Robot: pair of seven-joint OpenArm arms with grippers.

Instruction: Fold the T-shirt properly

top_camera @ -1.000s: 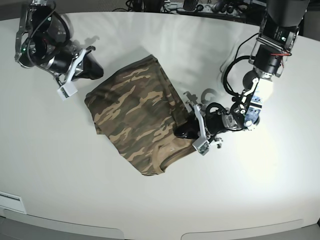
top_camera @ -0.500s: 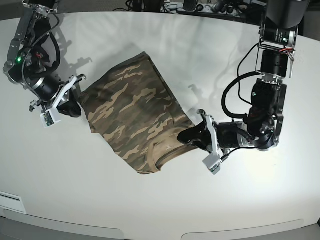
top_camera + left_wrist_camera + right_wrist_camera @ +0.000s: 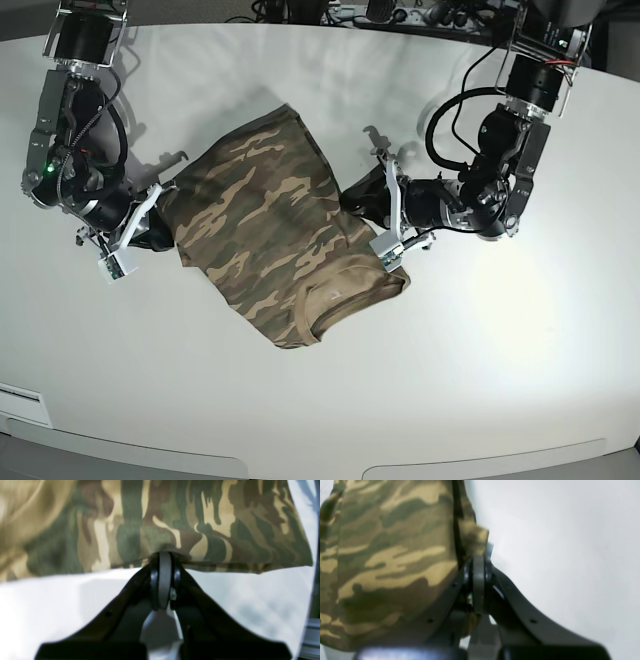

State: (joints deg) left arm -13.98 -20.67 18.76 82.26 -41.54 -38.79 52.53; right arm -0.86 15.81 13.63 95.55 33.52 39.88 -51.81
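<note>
Between end effectors (image 3: 162,562), T-shirt (image 3: 270,235).

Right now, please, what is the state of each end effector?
Left end effector: closed, holding nothing.
Right end effector: closed, holding nothing.

T-shirt (image 3: 272,235) lying folded on the table (image 3: 500,380) at frame centre, left gripper (image 3: 352,200) meeting its right edge, right gripper (image 3: 160,232) sitting at its left edge
</note>
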